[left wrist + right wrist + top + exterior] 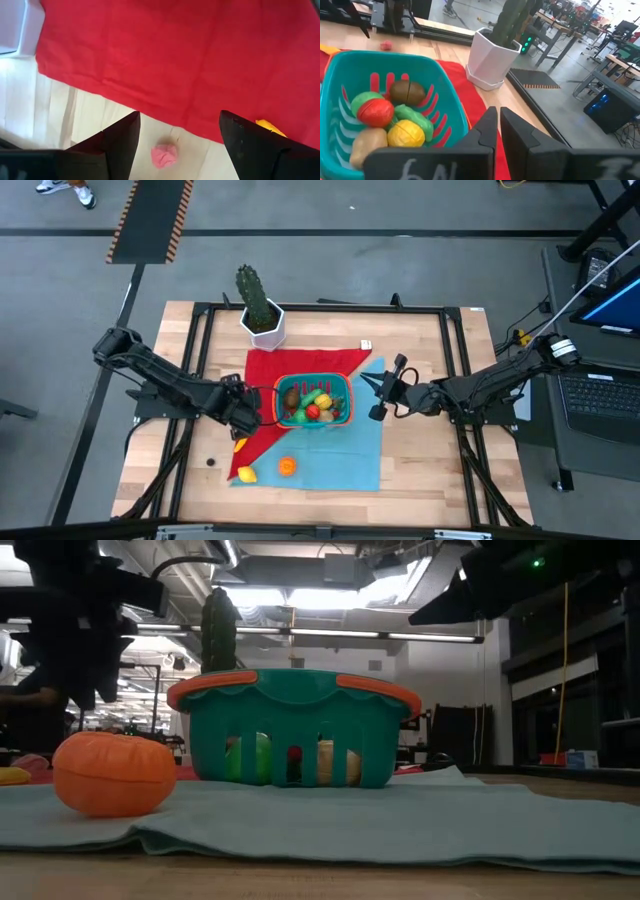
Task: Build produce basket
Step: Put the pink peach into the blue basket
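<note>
Teal basket (314, 401) between tools | left tool (248, 405) open | right tool (374, 394) closed

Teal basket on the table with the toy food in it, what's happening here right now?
A two-armed robot is filling the basket with toy produce. Several pieces already lie inside. The left gripper hangs open and empty beside the basket, above a small pink piece on the wood by the red cloth. The right gripper waits shut on the other side. An orange piece and yellow ones remain outside.
</note>
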